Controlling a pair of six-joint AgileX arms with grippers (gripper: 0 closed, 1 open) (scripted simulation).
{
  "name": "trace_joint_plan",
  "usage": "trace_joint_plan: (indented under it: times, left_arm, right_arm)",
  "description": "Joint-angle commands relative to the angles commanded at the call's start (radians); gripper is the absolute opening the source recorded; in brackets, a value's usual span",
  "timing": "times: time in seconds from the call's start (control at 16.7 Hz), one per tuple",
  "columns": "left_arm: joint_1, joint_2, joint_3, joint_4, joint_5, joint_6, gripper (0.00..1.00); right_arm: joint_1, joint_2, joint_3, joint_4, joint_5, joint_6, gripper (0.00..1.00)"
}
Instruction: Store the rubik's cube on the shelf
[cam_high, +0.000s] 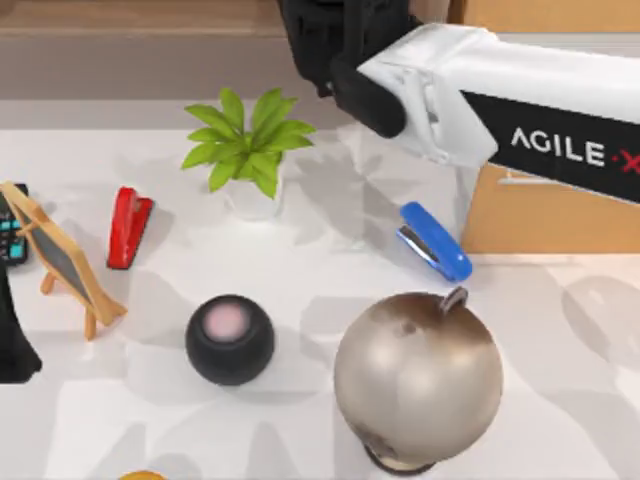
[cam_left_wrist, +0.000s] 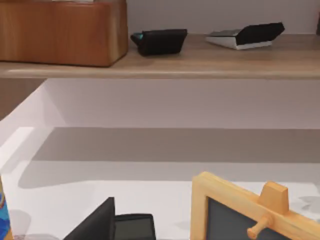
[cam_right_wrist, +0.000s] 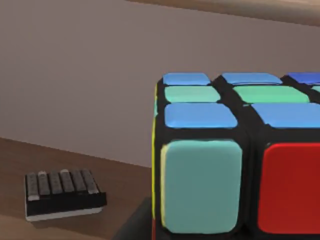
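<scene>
The rubik's cube (cam_right_wrist: 235, 160) sat closest to the right wrist camera, a glossy block of rounded squares in black edging: blue and green on top, pale teal and red on the face below, with a yellow strip along one corner. It was up at the shelf (cam_high: 130, 30), well behind the globe (cam_high: 418, 378), above the brown wood-grain board. Whether the right gripper (cam_high: 335, 45) was pinching the cube could not be told. That gripper was a black mass over the shelf edge, behind the globe.

The right arm (cam_high: 520, 90), smooth white with a black lettered band, reached in from behind and to the right of the globe. The shelf ran long and low across the back, and in the left wrist view it carried a rounded wooden box (cam_left_wrist: 60, 32) and two dark wedge-shaped devices (cam_left_wrist: 160, 41). An orange-tan cabinet (cam_high: 540, 215) stood just behind the globe on its right.

The globe was a dull, mottled metallic sphere on a dark base. A leafy green plant (cam_high: 248, 140) stood behind it to the left. A wood-framed chalkboard easel (cam_high: 62, 258) stood far to its left, and a matte black rounded speaker (cam_high: 229, 338) with a pink top sat just to its left. A blue stapler (cam_high: 435, 240) lay just behind the globe, and a red stapler (cam_high: 128, 226) lay beside the easel.

The left arm (cam_high: 14, 345) stood parked far to the globe's left. Whether its gripper was spread or pressed together could not be told.
</scene>
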Motion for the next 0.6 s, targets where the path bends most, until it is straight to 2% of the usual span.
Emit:
trace_joint_plan:
  times: [0.3, 0.6]
  left_arm:
    - [0.000, 0.000, 0.000, 0.000, 0.000, 0.000, 1.00]
    - [0.000, 0.000, 0.000, 0.000, 0.000, 0.000, 1.00]
  right_arm:
    - [0.020, 0.087, -0.142, 0.396, 0.159, -0.008, 0.00]
    - [0.043, 0.177, -0.237, 0.575, 0.242, 0.009, 0.00]
